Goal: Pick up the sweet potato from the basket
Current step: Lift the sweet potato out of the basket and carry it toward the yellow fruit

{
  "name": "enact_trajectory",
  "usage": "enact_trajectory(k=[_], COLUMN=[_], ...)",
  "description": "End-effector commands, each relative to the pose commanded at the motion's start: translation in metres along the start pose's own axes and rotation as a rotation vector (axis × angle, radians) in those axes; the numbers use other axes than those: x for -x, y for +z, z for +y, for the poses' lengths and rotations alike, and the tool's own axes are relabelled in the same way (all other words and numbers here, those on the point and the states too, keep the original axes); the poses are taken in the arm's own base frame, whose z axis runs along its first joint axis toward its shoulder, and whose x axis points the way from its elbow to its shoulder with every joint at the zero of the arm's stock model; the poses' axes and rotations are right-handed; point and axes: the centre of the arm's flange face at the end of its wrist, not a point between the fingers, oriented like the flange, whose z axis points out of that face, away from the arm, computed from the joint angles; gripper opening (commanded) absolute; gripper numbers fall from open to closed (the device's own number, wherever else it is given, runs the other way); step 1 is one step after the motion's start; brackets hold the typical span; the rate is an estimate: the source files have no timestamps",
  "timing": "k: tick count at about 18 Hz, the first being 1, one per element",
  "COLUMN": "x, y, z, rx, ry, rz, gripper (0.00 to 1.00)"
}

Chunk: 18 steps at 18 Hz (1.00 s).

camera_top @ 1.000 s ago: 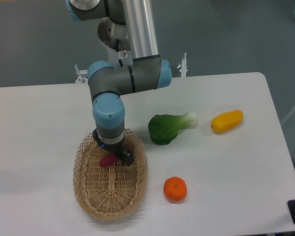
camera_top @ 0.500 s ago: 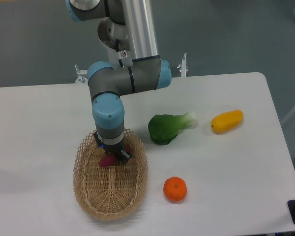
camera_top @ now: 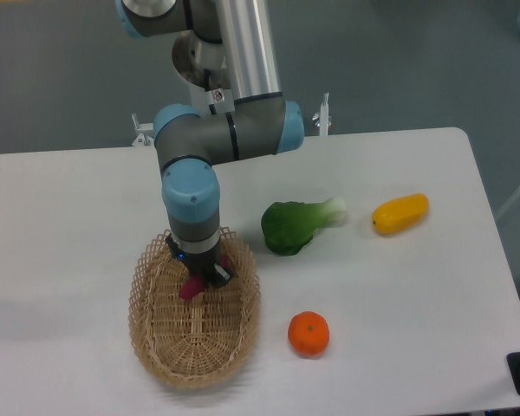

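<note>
While the gripper clenches the sweet potato around its middle just above the basket floor, the tuber hangs tilted; held near its middle, it could still slip out or snag the wicker rim.

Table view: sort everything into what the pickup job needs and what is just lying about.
Needed: sweet potato, basket, gripper reaching down into the basket at the sweet potato.

Lying about: green vegetable, yellow-orange fruit, orange, all on the table outside the basket.
</note>
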Motion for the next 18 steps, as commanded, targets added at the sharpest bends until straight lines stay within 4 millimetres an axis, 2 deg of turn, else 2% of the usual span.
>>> enact_trajectory(k=[5, 10, 13, 18], x=[0.028, 0.086, 0.119, 0.157], y=[-0.045, -0.095, -0.122, -0.145], z=[0.012, 0.038, 0.061, 0.106], rx=[-0.050, -0.089, -0.090, -0.087], ry=[-0.041, -0.122, -0.127, -0.093], rz=[-0.065, -0.086, -0.068, -0.050], gripper=[0.39, 0.38, 0.38, 0.38])
